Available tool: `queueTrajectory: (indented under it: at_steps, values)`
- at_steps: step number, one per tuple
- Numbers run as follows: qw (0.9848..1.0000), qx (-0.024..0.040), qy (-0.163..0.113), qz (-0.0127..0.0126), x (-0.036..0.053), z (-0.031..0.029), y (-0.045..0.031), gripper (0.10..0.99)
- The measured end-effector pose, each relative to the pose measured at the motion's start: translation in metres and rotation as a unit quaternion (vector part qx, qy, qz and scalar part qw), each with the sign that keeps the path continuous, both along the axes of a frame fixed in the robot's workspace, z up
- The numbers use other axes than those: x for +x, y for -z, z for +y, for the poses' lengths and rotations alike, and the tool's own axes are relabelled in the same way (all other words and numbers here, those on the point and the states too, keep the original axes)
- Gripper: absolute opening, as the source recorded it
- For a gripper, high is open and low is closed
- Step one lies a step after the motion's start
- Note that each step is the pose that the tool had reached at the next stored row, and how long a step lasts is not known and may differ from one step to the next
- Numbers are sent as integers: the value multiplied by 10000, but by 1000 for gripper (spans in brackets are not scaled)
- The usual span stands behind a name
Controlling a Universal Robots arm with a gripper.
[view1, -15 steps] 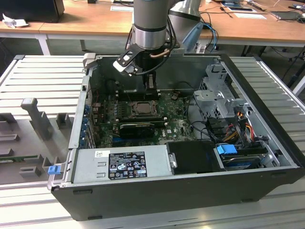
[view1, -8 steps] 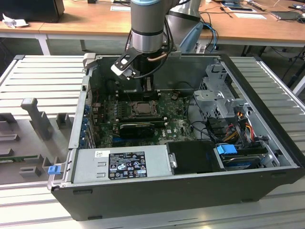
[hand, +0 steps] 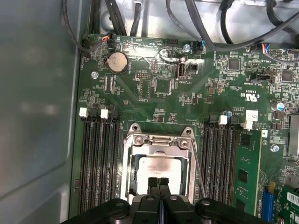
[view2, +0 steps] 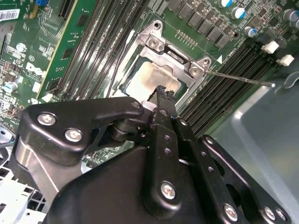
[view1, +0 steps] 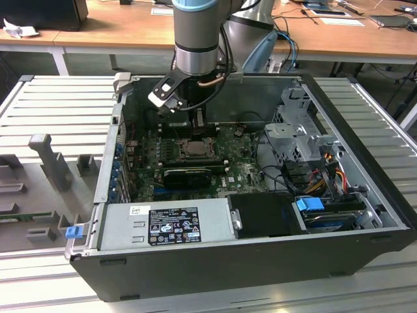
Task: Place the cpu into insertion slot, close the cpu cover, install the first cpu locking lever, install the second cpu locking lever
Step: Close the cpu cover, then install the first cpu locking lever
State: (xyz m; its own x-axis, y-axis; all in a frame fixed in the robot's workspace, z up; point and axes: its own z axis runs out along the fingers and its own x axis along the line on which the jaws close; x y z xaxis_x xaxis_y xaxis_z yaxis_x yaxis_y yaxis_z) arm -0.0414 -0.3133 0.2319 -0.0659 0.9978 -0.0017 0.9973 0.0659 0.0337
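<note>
Square grey-metal cpu (hand: 156, 165) seated in its socket, thin silvery cpu cover (hand: 160, 140) flat around it, black jaws closed together, holding nothing, tips at the cpu's top, wire locking lever (view2: 238, 78) alongside, green motherboard (hand: 154, 100), open black case (view1: 260, 261)

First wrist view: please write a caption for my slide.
Shut tool over the chip, which lies within the window of the metal cover.

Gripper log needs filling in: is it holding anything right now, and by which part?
Nothing is held: the black gripper is shut and empty, its tips over the square grey-topped cpu lying in its socket.
</note>
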Motion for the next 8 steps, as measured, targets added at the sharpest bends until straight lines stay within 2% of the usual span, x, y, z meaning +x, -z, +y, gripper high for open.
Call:
queueTrajectory:
  at_steps: [8]
  values:
    - [10000,0,0,0,-28,0,-3,106]
